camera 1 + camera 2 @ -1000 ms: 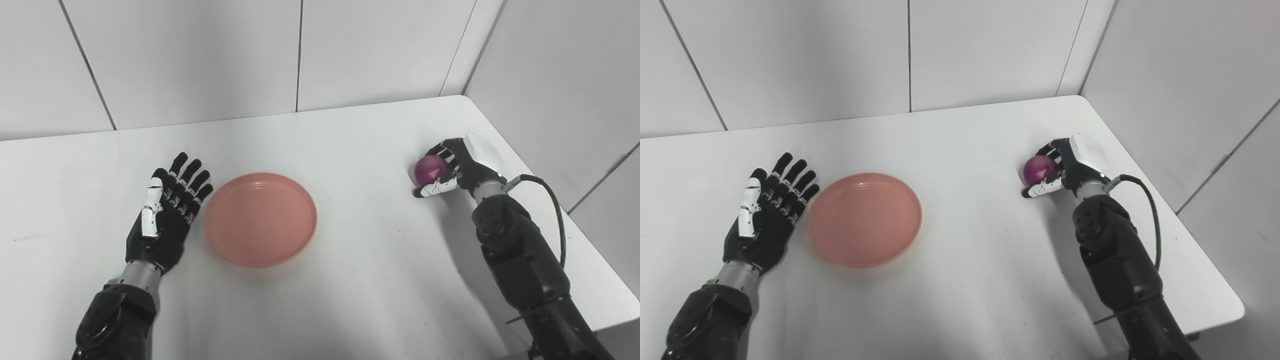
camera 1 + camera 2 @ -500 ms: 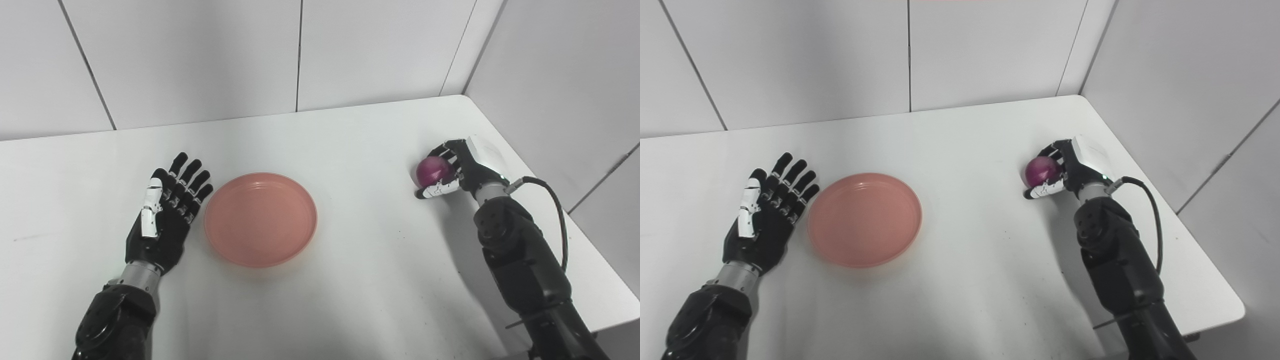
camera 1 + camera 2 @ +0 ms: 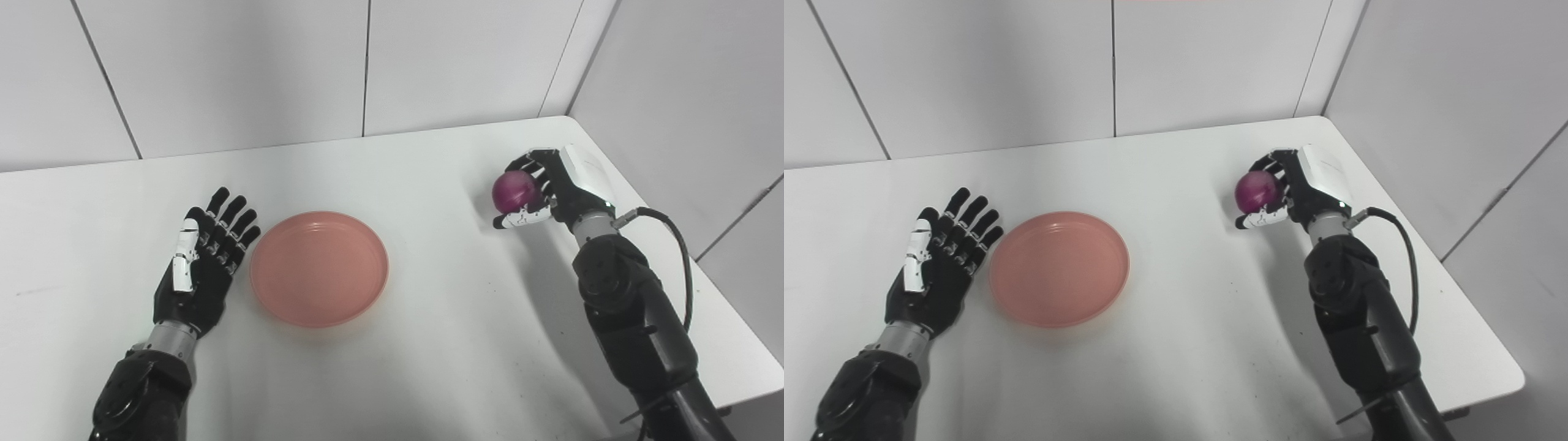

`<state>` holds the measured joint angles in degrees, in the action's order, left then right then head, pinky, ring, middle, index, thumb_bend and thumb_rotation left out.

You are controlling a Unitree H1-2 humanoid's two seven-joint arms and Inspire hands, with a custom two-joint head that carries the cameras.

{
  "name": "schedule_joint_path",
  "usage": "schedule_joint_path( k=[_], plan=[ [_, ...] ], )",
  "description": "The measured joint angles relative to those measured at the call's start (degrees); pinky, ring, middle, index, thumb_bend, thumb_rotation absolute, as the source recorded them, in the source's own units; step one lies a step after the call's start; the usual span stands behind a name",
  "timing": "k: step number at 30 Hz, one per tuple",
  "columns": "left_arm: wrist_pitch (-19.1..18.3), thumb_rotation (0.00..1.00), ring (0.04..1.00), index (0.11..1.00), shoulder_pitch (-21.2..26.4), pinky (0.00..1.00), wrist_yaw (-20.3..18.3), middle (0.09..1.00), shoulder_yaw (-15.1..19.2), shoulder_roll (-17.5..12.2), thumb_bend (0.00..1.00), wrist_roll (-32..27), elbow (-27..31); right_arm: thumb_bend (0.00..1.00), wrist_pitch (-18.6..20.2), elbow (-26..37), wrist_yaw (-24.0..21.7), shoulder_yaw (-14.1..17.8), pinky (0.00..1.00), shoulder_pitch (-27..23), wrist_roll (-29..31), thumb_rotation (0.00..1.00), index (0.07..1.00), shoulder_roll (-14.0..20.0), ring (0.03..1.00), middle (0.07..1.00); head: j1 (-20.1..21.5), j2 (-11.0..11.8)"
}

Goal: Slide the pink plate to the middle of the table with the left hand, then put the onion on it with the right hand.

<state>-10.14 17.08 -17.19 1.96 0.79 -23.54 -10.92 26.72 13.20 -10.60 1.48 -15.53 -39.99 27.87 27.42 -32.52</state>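
Onion (image 3: 516,191) gripped in right hand (image 3: 551,190), above table (image 3: 429,294)

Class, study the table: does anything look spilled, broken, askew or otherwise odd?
Nothing stands out. The pink plate lies flat and empty, the left hand rests open beside it, and the right hand holds the onion.

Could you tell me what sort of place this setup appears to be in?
Most likely a robot test booth, not a kitchen: a bare white table boxed in by plain white wall panels, holding only a pink plate and an onion held in the right robot hand.
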Motion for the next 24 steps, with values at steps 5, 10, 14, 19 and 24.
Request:
schedule_joint_path(
  k=[5,10,14,19,24],
  plan=[
    [0.0,1.00,0.944,0.962,0.0,0.95,0.5,0.961,-0.2,0.1,0.45,0.1,0.1,0.53,0.0,3.0,-0.4,-1.1,0.41,-1.6,-1.1,0.00,0.498,-1.1,0.470,0.478,-0.6,0.1],
    [0.0,1.00,0.940,0.958,0.0,0.94,1.1,0.956,-0.5,0.4,0.45,0.2,0.3,0.53,-0.2,4.0,-0.6,-3.5,0.41,-2.8,-1.1,0.00,0.492,-2.0,0.474,0.484,-1.9,0.2],
    [0.0,1.00,0.944,0.957,-0.1,0.95,1.9,0.958,-0.5,0.8,0.45,0.4,0.5,0.53,-0.2,4.4,-1.1,-5.6,0.39,-3.9,-1.9,0.00,0.510,-3.7,0.458,0.471,-2.5,0.1],
    [-0.1,1.00,0.945,0.954,-0.2,0.95,3.1,0.959,-0.9,1.5,0.45,1.3,1.1,0.53,-0.2,5.3,-2.3,-8.6,0.39,-6.1,-1.8,0.00,0.501,-6.2,0.452,0.475,-4.6,-0.3],
    [-0.8,1.00,0.948,0.961,-0.8,0.94,4.3,0.963,-1.3,2.2,0.44,1.4,2.2,0.53,-1.1,4.4,-2.5,-11.1,0.36,-8.2,-1.2,0.00,0.515,-8.2,0.431,0.461,-7.5,-1.1]
  ],
)
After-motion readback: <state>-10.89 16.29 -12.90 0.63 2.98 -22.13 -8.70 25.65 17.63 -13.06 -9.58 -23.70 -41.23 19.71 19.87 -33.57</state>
